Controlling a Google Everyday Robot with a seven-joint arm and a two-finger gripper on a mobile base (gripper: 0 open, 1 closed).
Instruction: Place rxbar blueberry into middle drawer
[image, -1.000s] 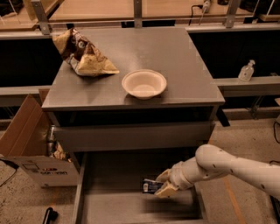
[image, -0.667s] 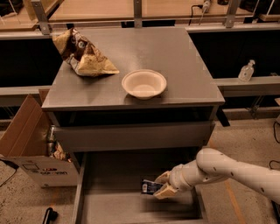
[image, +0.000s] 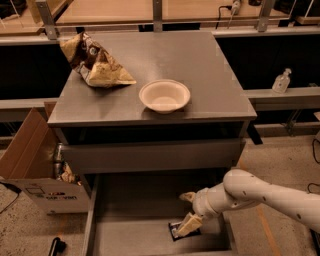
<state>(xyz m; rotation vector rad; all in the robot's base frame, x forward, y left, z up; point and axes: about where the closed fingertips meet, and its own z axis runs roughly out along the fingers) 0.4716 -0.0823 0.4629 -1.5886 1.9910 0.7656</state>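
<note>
rxbar blueberry (image: 175, 231) lowered onto middle drawer (image: 130, 210) floor (pincer (image: 186, 214) spread, touching).

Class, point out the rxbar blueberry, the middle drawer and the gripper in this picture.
rxbar blueberry (image: 176, 231): camera view, the exposed dark end of the wrapper.
middle drawer (image: 131, 200): camera view, the bare grey floor.
gripper (image: 184, 212): camera view, midway between its open fingers, inside the drawer.
</note>
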